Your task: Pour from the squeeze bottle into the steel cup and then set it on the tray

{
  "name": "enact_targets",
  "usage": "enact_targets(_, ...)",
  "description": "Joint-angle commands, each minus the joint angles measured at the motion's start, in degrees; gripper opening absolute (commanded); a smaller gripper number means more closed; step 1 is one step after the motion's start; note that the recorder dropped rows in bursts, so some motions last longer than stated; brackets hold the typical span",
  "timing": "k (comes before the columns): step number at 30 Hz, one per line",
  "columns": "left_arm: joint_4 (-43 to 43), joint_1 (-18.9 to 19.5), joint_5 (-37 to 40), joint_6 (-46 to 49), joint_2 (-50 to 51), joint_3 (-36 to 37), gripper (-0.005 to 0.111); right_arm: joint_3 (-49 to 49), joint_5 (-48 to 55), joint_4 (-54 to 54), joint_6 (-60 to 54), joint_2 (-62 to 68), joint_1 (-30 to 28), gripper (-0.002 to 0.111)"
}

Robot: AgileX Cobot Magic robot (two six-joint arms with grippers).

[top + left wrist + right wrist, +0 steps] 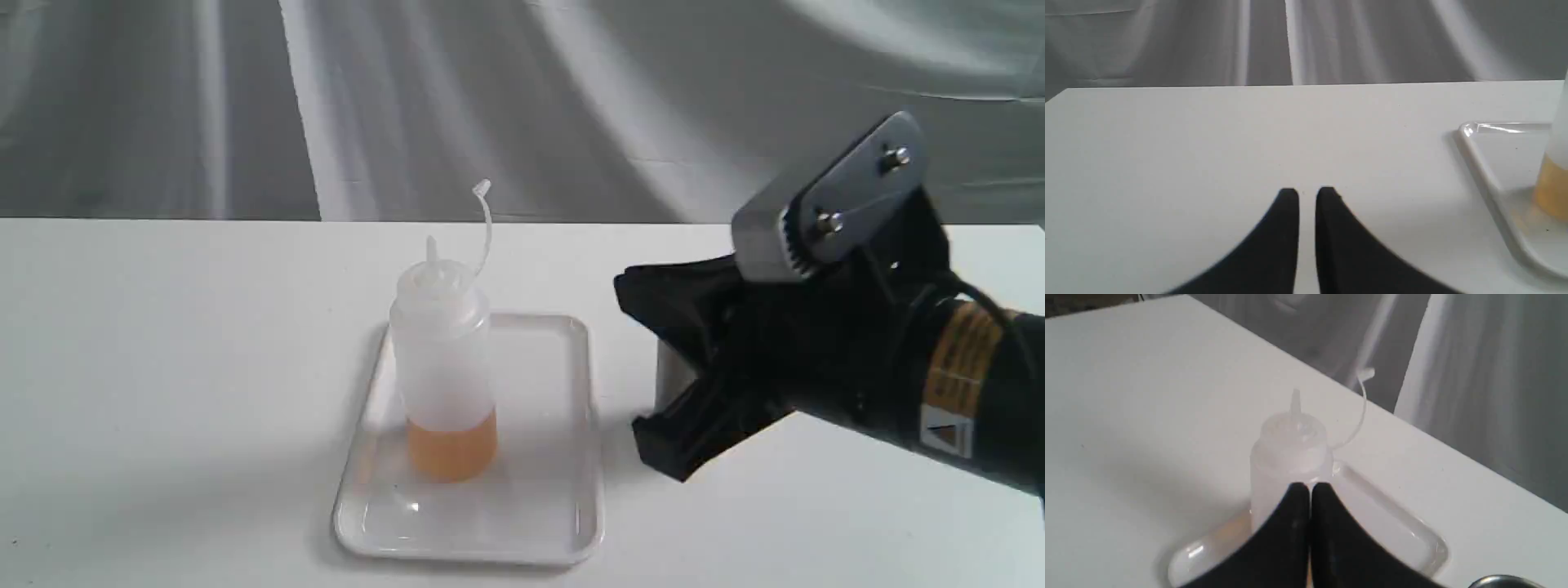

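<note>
Squeeze bottle (pixel 443 367) is standing upright on the tray (pixel 555 523), roughly mid-tray, inside the rim, with nothing gripping it. Its nozzle (pixel 431 249) is pointing up uncapped, and the small cap (pixel 482 188) is dangling high on its thin curved tether. Amber liquid (pixel 451 449) is filling only the lowest part.

Right tool (pixel 1305 488) is hovering just off the tray on the cup side. Its tips are pressed together and holding nothing. The steel cup (pixel 1506 582) is sitting off the tray near that tool. Only its rim is showing, so the contents can't be told.

Left tool (pixel 1307 192) is idling over bare desk (pixel 163 367), well off the tray's opposite side, all but closed and empty.

Judging from this, placement looks done and the step is clearing away. The tool should be backing straight away from the tray, staying above rim height and avoiding the tether and the cup.

Materials:
- Bottle: soft, translucent, cylindrical plastic that is light and tippy.
- Tray: glossy, white and flat, with rounded corners and a low lip.
- Cup: brushed metal.
- Desk: matte white.
</note>
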Motion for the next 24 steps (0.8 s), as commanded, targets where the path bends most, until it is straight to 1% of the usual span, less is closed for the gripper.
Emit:
enact_targets(1,-0.2,0.0,-0.5,-0.3,-0.1,0.3,0.008,0.3,0.6,-0.2,3.9,-4.5,0.2,0.000)
enact_targets(4,-0.2,0.0,-0.5,-0.3,-0.1,0.3,0.008,0.3,1.6,-0.2,5.9,-8.9,0.2,0.000)
enact_targets(9,-0.2,0.0,-0.5,-0.1,-0.1,0.3,0.008,0.3,5.0,0.0,5.9,-15.4,0.2,0.000)
enact_targets(12,-0.2,0.0,-0.5,-0.1,-0.1,0.3,0.008,0.3,5.0,0.1,5.9,-18.4,0.2,0.000)
enact_targets(24,-0.2,0.0,-0.5,-0.3,-0.1,0.3,0.008,0.3,5.0,0.8,5.9,-25.6,0.2,0.000)
